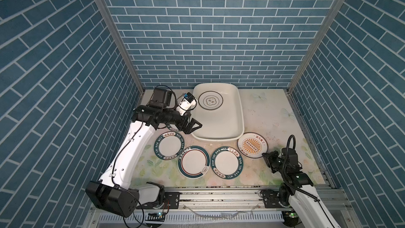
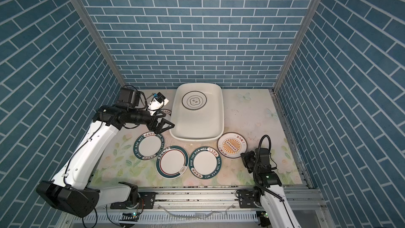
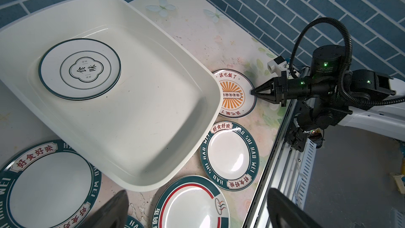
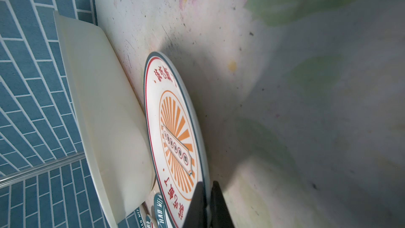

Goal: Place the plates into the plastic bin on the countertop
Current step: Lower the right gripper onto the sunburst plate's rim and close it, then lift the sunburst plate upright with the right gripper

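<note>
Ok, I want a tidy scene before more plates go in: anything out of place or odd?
The ringed plate overlaps a lettered plate at its rim, and the sunburst plate looks partly tucked under the flared rim of the plastic bin. The countertop is scuffed and speckled.

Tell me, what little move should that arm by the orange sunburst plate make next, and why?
Probably lift it a little. The right fingers look pinched on the rim of the round cream plate with the orange sunburst, lying tilted on the flowered countertop beside the white plastic bin.
</note>
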Motion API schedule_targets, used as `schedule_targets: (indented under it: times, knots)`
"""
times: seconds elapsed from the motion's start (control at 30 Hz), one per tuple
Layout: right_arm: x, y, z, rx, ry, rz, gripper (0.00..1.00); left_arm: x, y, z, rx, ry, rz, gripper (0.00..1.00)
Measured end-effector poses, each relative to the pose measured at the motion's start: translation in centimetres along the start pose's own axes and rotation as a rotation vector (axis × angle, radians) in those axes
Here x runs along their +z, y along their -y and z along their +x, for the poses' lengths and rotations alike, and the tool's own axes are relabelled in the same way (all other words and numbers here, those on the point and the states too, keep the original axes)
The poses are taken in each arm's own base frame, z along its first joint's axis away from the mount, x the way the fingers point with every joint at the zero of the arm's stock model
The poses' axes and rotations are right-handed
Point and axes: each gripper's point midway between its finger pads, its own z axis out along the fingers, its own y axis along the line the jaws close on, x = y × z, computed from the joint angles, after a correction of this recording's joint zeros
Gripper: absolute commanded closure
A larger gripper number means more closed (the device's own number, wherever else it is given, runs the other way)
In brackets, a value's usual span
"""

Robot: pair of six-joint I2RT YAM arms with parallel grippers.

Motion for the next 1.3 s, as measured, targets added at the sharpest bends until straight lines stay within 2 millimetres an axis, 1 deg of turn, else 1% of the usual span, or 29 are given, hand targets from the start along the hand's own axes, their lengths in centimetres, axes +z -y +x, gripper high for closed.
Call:
schedule_targets:
  times: [0.1, 0.23, 0.47, 0.7, 0.93, 1.3]
  knots:
    - [-0.1, 0.1, -0.1, 0.001, 0.006, 0.01, 0.97, 0.0, 0.0, 0.0, 0.0, 0.0, 0.0, 0.0]
    - [-0.3, 0.9, -0.1, 0.009, 0.007, 0.059, 0.99, 0.0, 0.0, -0.1, -0.002, 0.001, 0.0, 0.0]
    - [-1.1, 0.2, -0.6, -0.011, 0.024, 0.088, 1.0, -0.2, 0.1, -0.4, 0.001, 0.009, -0.003, 0.0]
    - [-2.5, -1.3, -1.7, -0.051, 0.063, 0.105, 1.0, -0.3, 0.1, -0.4, 0.001, 0.01, -0.003, 0.0]
    - [-4.5, -3.2, -2.7, -0.114, 0.105, 0.115, 1.0, -0.3, 0.1, -0.4, 0.001, 0.01, -0.003, 0.0]
    - [-7.0, -5.1, -3.5, -0.2, 0.134, 0.145, 1.0, -0.4, 0.2, -0.4, 0.003, 0.012, -0.004, 0.0]
